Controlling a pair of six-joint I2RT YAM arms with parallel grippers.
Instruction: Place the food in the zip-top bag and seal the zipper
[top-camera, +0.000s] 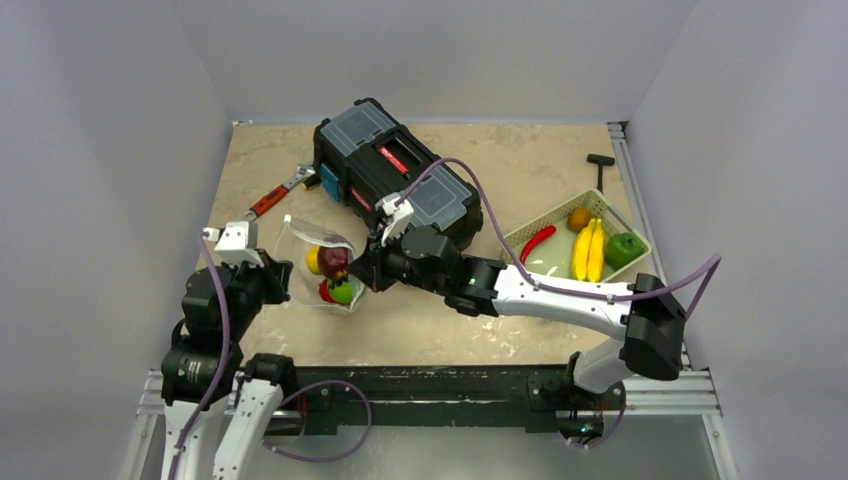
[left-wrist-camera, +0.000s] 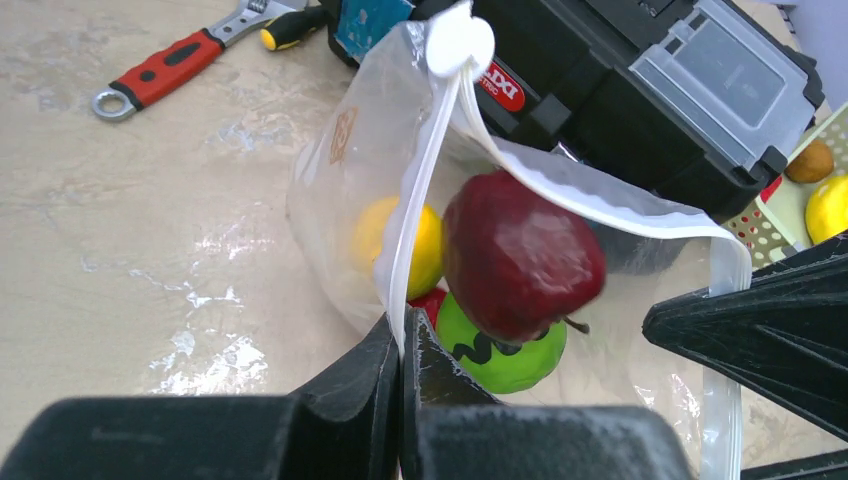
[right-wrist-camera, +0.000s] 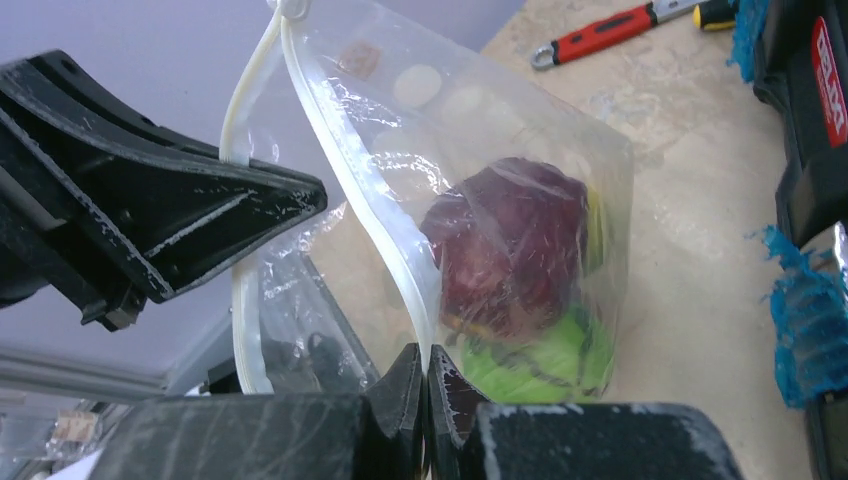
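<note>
The zip-top bag (top-camera: 322, 262) hangs open between my two grippers, just above the table. Inside it lie a dark red fruit (left-wrist-camera: 520, 255), a yellow one (left-wrist-camera: 400, 245), a green one with a black zigzag (left-wrist-camera: 505, 355) and a bit of red food. My left gripper (left-wrist-camera: 402, 325) is shut on the near lip's white zipper strip (left-wrist-camera: 425, 180). On the other lip, my right gripper (right-wrist-camera: 426, 355) is shut on the zipper strip (right-wrist-camera: 370, 210). Through the clear plastic, the right wrist view shows the dark red fruit (right-wrist-camera: 510, 240) resting on the green one (right-wrist-camera: 540, 360).
A black toolbox (top-camera: 395, 175) stands right behind the bag. A red-handled wrench (top-camera: 270, 200) lies to its left. At the right, a pale green basket (top-camera: 545, 215) holds bananas, a red chili, a green bell pepper and an orange fruit. A small black tool (top-camera: 600, 162) lies far right.
</note>
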